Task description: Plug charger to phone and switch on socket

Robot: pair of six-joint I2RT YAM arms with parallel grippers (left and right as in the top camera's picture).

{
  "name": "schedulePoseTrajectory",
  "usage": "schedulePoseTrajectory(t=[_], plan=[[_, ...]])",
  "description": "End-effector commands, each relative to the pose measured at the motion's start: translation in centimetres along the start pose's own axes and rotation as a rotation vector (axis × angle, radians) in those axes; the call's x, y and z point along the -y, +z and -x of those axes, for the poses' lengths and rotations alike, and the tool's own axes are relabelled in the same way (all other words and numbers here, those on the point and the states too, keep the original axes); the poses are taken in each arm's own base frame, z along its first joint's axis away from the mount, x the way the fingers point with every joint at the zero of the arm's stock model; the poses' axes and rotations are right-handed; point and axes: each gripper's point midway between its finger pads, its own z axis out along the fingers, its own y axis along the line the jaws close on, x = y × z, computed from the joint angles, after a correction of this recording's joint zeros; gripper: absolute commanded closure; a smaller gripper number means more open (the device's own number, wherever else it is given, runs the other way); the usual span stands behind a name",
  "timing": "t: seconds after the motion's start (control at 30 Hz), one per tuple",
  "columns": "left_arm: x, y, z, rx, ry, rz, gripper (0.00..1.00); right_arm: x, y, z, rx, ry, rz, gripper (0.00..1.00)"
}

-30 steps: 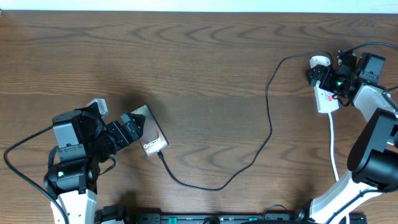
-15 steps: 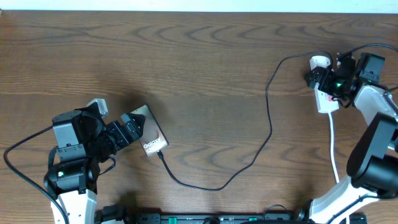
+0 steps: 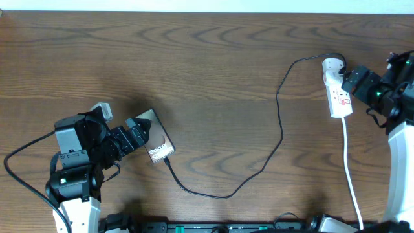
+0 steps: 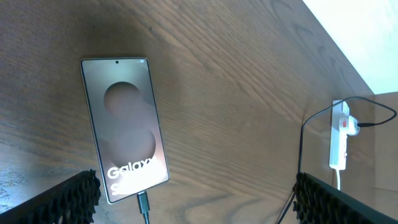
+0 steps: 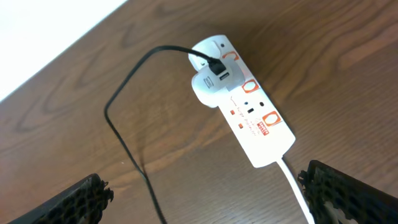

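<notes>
The charger (image 3: 280, 123) sits in the phone (image 4: 124, 127) beside my wide-open, empty left end effector (image 4: 199, 202), while my right end effector (image 5: 208, 199), likewise open and empty, hangs beside the socket (image 5: 245, 109), which probably needs switching on next.

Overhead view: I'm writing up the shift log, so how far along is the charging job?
Looks done: the charger has its tip in the phone, and its other end is plugged in at the socket. In hand: nothing; the left hand by the phone and the right hand beside the socket are open and empty. Left: the socket's switch position can't be read, so that step is unconfirmed.
</notes>
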Motion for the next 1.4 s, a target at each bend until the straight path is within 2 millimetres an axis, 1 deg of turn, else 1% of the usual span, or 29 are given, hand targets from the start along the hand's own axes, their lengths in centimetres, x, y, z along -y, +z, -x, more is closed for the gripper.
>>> schedulePoseTrajectory(t=[0.0,0.67,0.8,0.87,0.97,1.0,1.03,1.13,1.17,1.2,1.23,1.37], plan=[[0.4,-0.2,0.2,0.004,0.016,-0.014,0.02,0.0,-0.9,0.5,0.029,0.038,-0.015,0.01],[0.4,-0.2,0.2,0.004,0.016,-0.014,0.02,0.1,-0.7,0.3,0.024,0.04,-0.017,0.01],[0.6,-0.1,-0.3,-0.013,0.025,-0.019,0.02,0.1,-0.7,0.3,0.023,0.04,-0.017,0.01],[0.3,0.0,-0.7,-0.026,0.032,0.012,0.02,0.1,-0.7,0.3,0.024,0.04,-0.017,0.01],[-1.6,0.0,-1.6,-0.024,0.07,0.16,0.02,0.1,-0.7,0.3,0.023,0.04,-0.017,0.01],[-1.9,-0.1,-1.7,-0.013,0.092,0.193,0.02,0.1,-0.7,0.3,0.024,0.039,-0.016,0.01],[-2.2,-0.1,-1.6,0.025,0.139,0.234,0.02,0.1,-0.7,0.3,0.024,0.04,-0.017,0.01],[-1.7,0.0,-0.7,0.146,0.221,0.225,0.02,0.1,-0.7,0.3,0.024,0.039,-0.016,0.01],[-1.0,0.0,0.2,0.252,0.259,0.182,0.02,0.1,-0.7,0.3,0.024,0.04,-0.017,0.01],[-0.7,-0.1,0.6,0.311,0.273,0.152,0.02,0.1,-0.7,0.3,0.023,0.04,-0.017,0.01],[0.2,-0.5,1.6,0.441,0.301,0.075,0.02,0.1,-0.7,0.3,0.024,0.04,-0.017,0.01],[1.5,-1.6,2.8,0.673,0.36,-0.058,0.02,0.1,-0.7,0.3,0.024,0.04,-0.017,0.01]])
